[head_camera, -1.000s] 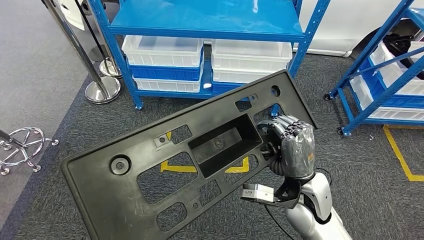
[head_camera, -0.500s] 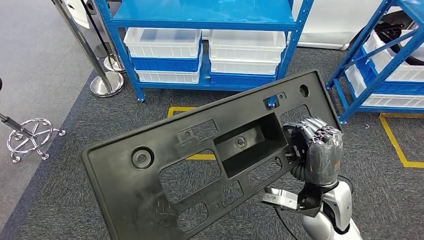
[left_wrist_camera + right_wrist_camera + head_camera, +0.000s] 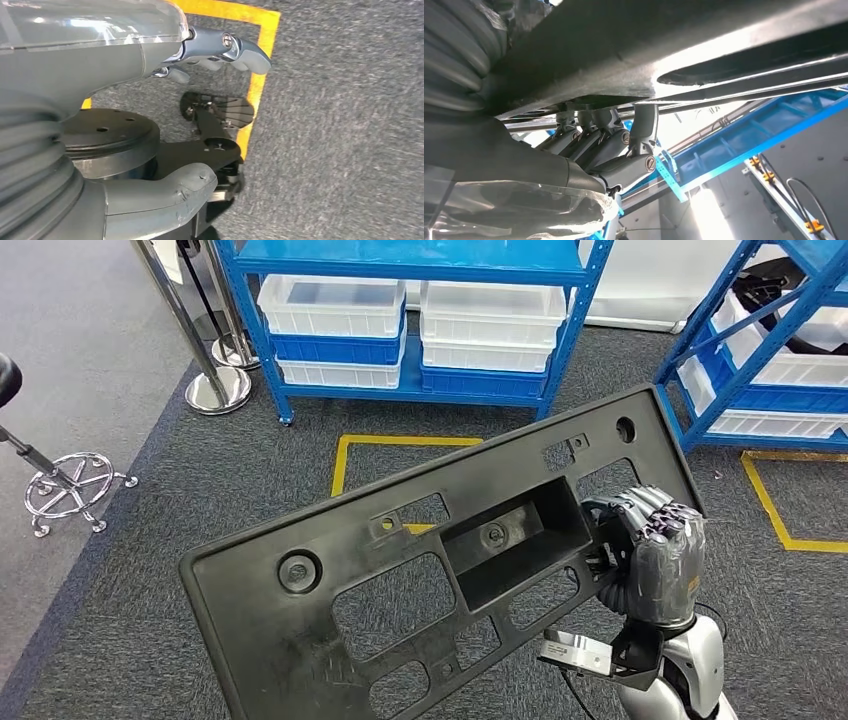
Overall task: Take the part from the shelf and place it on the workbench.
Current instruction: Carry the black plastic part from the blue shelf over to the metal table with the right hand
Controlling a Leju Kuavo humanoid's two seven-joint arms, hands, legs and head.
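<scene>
The part (image 3: 250, 615) is a large black plastic panel with several cut-outs and a deep rectangular recess, held tilted across the lower head view. My right hand (image 3: 655, 555) grips it at its right end, fingers hooked through an opening beside the recess. In the right wrist view those fingers (image 3: 624, 145) curl up against the underside of the part (image 3: 674, 40). My left hand (image 3: 100, 55) hangs over the grey carpet with fingers and thumb apart and nothing in it.
A blue shelf (image 3: 410, 260) with white bins (image 3: 330, 305) stands ahead, a second blue rack (image 3: 760, 350) at the right. A chrome stanchion base (image 3: 215, 390) and a stool base (image 3: 70, 485) are at the left. Yellow tape (image 3: 400, 442) marks the carpet.
The whole picture has shifted: the shelf now sits higher and farther off, so the camera has moved. The part stays in my right hand's grip and sits further right in the picture.
</scene>
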